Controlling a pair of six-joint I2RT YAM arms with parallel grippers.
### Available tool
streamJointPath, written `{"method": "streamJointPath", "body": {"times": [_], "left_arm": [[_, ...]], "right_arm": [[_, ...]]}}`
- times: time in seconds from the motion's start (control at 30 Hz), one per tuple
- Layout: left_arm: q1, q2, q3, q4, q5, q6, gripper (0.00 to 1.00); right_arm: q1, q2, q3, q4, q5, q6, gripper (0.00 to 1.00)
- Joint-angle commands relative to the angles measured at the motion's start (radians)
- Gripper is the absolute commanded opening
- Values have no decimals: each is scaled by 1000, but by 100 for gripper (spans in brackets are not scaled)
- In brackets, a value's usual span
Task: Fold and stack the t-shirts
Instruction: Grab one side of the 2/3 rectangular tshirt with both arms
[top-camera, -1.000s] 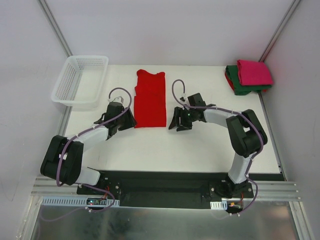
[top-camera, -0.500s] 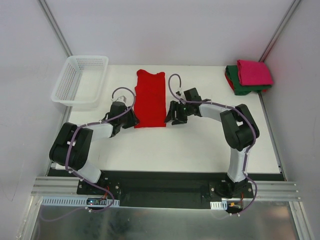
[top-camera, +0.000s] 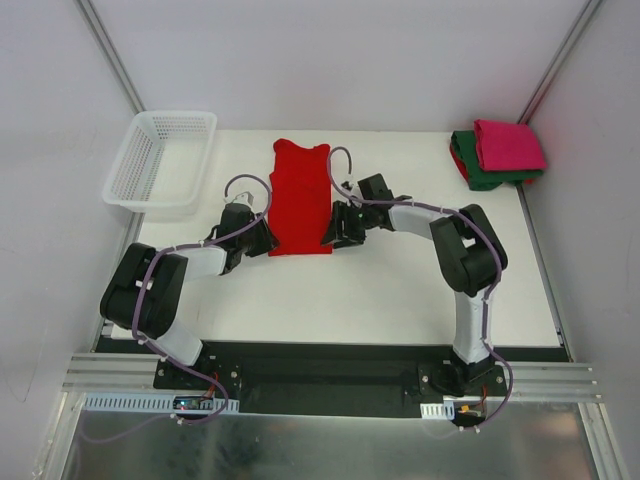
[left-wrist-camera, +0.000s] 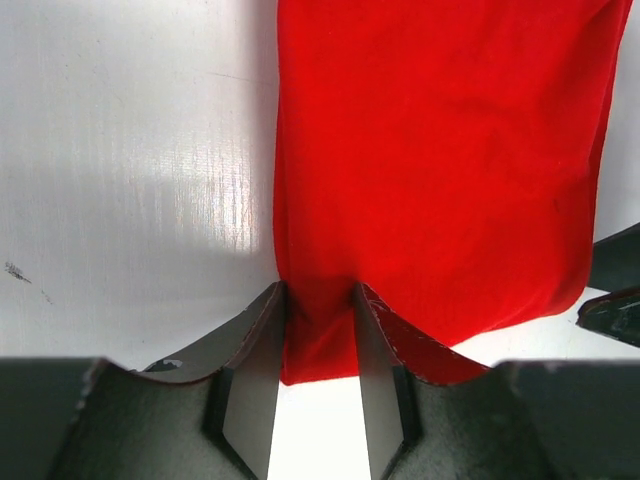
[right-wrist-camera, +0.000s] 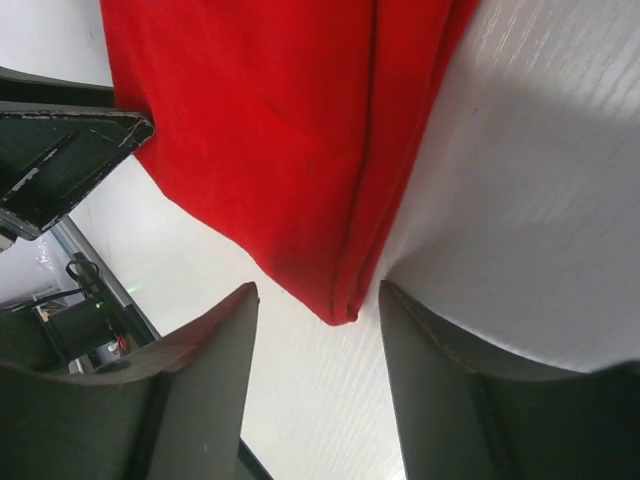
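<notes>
Straddling corners of a bright red cloth t-shirt (top-camera: 300, 200), half-folded at the centre of the table (top-camera: 400, 290), the left gripper (left-wrist-camera: 318, 298) sat narrow at 7 o'clock, grip uncertain, the right gripper (right-wrist-camera: 318, 292) spread at 5 o'clock; a magenta-pink cloth t-shirt (top-camera: 508, 143) lay folded atop a dark green cloth t-shirt (top-camera: 478, 172) at 2 o'clock.

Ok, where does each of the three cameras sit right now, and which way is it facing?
Top external: fixed above and behind the robot, looking down on the table; both arms show whole, left gripper and right gripper at the red t-shirt's near corners.
Left wrist: on the left arm, looking along its own fingers, the shirt's near corner between them.
Right wrist: on the right arm, its open fingers straddling the opposite near corner.
Shared: both wrist views show the red t-shirt, each with the other gripper at its edge.
</notes>
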Motion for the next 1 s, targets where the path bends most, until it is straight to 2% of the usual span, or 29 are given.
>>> {"method": "streamJointPath", "body": {"times": [0.0, 0.07, 0.2, 0.23, 0.3, 0.37, 0.4, 0.67, 0.87, 0.97], "left_arm": [[-5, 17, -1, 8, 22, -4, 32], [-5, 15, -3, 4, 25, -3, 30], [-5, -1, -15, 1, 32, -3, 26], [-5, -4, -17, 1, 32, -3, 24], [-5, -12, -26, -1, 37, -4, 15], [-5, -18, -35, -5, 45, -7, 3], [-5, -29, -41, -5, 49, -9, 0], [-17, -164, -147, -68, 68, -29, 0], [-55, -388, -270, -166, 92, -70, 0], [-118, -506, -336, -228, 74, -109, 0]], "right_arm": [[26, 37, 21, -21, -11, -12, 49], [34, 39, 16, -25, -16, -12, 37], [46, 16, -11, -31, -3, -17, 27], [48, 11, -24, -33, 6, -16, 21], [52, 8, -34, -34, 9, -17, 14], [55, 2, -50, -34, 15, -16, 3], [57, 1, -54, -34, 17, -19, 1], [77, -111, -143, -50, 56, -22, 1], [129, -249, -272, -93, 107, -19, 1], [175, -329, -349, -96, 121, 3, 1]]}}
